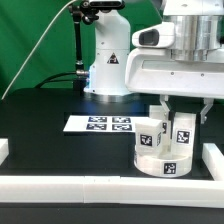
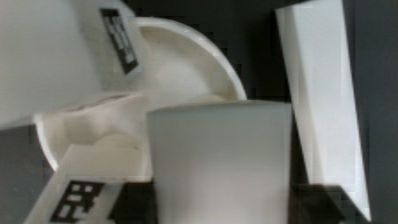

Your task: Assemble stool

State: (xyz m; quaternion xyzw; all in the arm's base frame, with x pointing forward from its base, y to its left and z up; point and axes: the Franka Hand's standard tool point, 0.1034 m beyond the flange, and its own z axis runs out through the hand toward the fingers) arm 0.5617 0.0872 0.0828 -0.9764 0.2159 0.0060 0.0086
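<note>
The round white stool seat (image 1: 163, 160) lies on the black table near the front right. Three white tagged legs stand on it: one at the exterior view's left (image 1: 151, 130), one at the back and one at its right (image 1: 185, 128). My gripper (image 1: 183, 110) hangs straight down over the right leg. In the wrist view my gripper (image 2: 237, 203) is shut on that white leg (image 2: 217, 150), with a dark finger (image 2: 169, 205) on each side. The seat's curved rim (image 2: 187, 60) and the two other tagged legs (image 2: 89, 160) show beside it.
The marker board (image 1: 99, 123) lies left of the seat. Long white border bars run along the front (image 1: 90, 190) and the right (image 1: 213, 158), with a short one at the left (image 1: 4, 150). A white bar (image 2: 329, 90) shows in the wrist view. The robot base (image 1: 105, 60) stands behind.
</note>
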